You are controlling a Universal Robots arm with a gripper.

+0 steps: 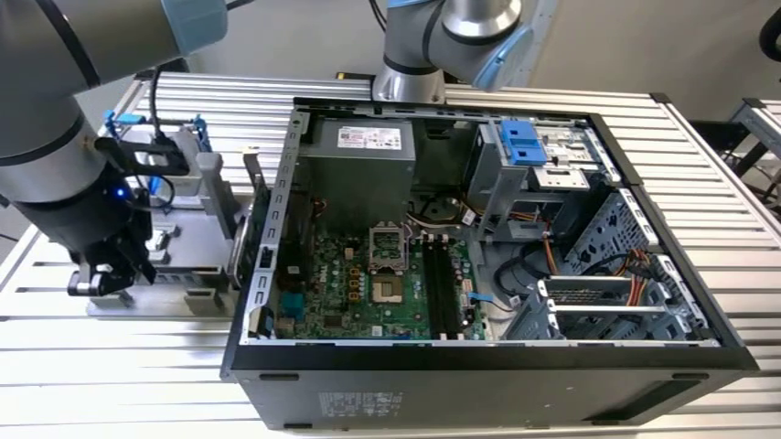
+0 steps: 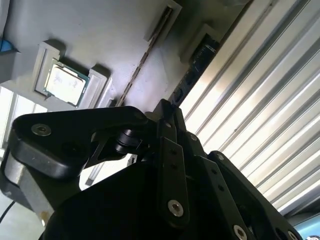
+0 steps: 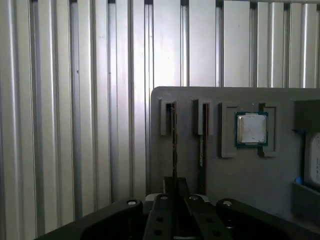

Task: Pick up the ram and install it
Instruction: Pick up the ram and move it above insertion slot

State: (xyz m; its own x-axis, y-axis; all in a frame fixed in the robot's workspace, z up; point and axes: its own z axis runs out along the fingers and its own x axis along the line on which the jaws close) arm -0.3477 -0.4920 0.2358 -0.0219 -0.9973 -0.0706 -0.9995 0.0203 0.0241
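The ram stands on edge in the grey holder, on the surface beside the case. Our jaws sit directly over it; they are clenched. We judge a centred grip and a straight lift safest.

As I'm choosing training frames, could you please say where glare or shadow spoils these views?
Second wrist view: the slatted table glares white, and the gripper is near-black. First wrist view: bright streaks on that table; the gray holder is shaded. Exterior view: the table glares white at the left and front; the case's inside is shaded.
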